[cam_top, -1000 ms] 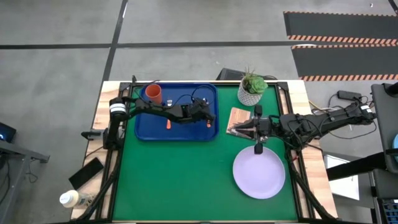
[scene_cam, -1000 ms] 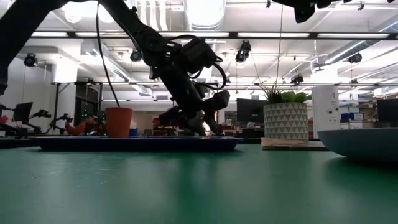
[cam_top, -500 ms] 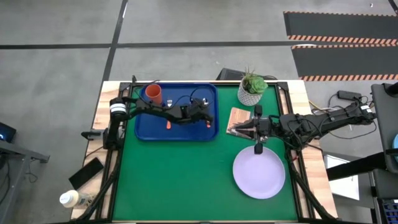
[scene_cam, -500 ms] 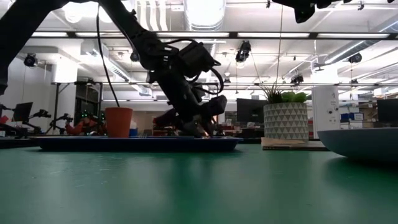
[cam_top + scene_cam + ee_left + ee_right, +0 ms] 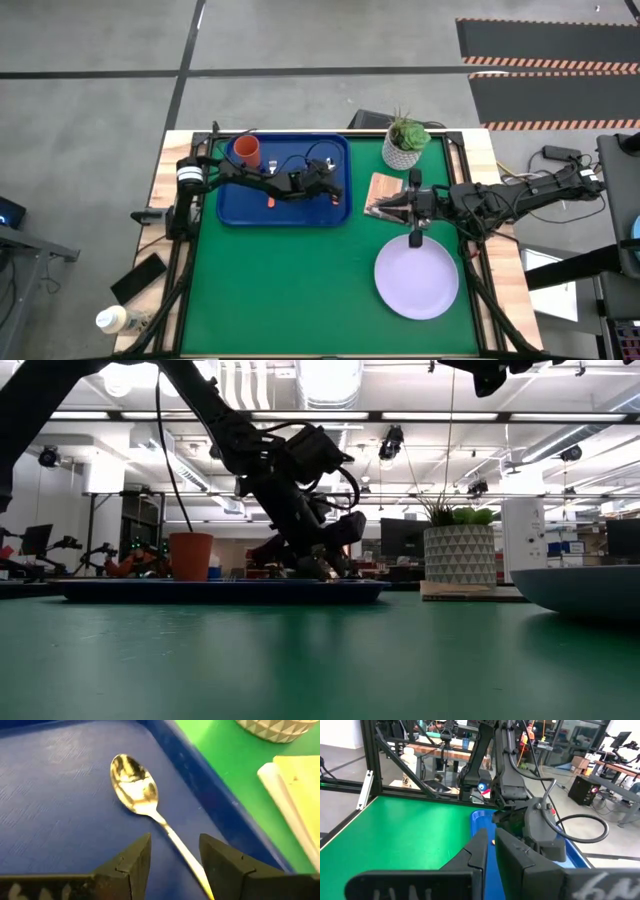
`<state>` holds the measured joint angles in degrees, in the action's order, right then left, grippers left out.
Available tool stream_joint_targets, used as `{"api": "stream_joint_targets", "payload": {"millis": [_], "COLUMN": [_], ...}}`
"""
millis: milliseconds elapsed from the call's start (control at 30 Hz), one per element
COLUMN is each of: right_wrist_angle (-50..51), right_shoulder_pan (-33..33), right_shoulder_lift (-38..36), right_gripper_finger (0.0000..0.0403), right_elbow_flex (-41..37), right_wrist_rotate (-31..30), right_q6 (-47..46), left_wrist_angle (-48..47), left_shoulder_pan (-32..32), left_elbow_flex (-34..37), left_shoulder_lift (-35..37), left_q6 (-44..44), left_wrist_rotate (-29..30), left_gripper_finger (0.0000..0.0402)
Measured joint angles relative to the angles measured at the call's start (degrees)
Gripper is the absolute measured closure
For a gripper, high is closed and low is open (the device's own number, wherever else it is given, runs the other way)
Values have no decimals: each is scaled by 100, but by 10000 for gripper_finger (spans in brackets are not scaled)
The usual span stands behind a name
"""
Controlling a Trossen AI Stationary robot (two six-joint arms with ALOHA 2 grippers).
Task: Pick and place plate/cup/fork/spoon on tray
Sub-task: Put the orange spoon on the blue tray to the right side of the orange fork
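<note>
The large dark blue rectangular plastic tray (image 5: 283,181) with its raised rim serves as the landmark. The left gripper (image 5: 172,865) hangs low over the tray's right part, its two dark fingers spread apart and holding nothing. Between them lies the slim spoon (image 5: 145,802) with a silver rounded bowl, flat on the tray floor just inside the tray's right rim; the handle runs back under the fingers. The small orange-red cylindrical cup (image 5: 246,151) stands upright in the tray's far left corner. A short orange piece (image 5: 270,201) lies on the tray floor near the middle; whether it is the fork cannot be told. The large round pale lavender plate (image 5: 416,279) rests on the green table mat (image 5: 290,290), well to the right of the tray. The right gripper (image 5: 490,851) hovers right of the tray, beyond the plate's far edge, fingers nearly closed, empty.
</note>
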<state>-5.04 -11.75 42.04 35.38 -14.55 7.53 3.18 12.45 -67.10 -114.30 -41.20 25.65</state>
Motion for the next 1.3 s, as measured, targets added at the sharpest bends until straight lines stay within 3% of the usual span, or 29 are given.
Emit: {"api": "stream_joint_targets", "payload": {"millis": [533,867,1067,1300], "right_wrist_angle": [-1,98,173,151], "right_shoulder_pan": [0,0,0,0], "right_shoulder_lift": [-4,-138,-195,-198], "right_gripper_finger": [375,375,375,374], "right_elbow_flex": [0,-4,-4,-4], "right_wrist_rotate": [-2,-1,0,0], "right_q6": [-90,-117,-170,-162], "left_wrist_angle": [-134,-437,-1608,-1615], "left_shoulder_pan": [-57,-77,-78,558], "left_elbow_flex": [-79,-79,-76,-16], "left_shoulder_lift": [331,1061,2016,2664], "left_q6": [432,657,1529,2209], "left_wrist_rotate": [-374,-468,-712,-871], "left_gripper_finger": [249,249,249,249]}}
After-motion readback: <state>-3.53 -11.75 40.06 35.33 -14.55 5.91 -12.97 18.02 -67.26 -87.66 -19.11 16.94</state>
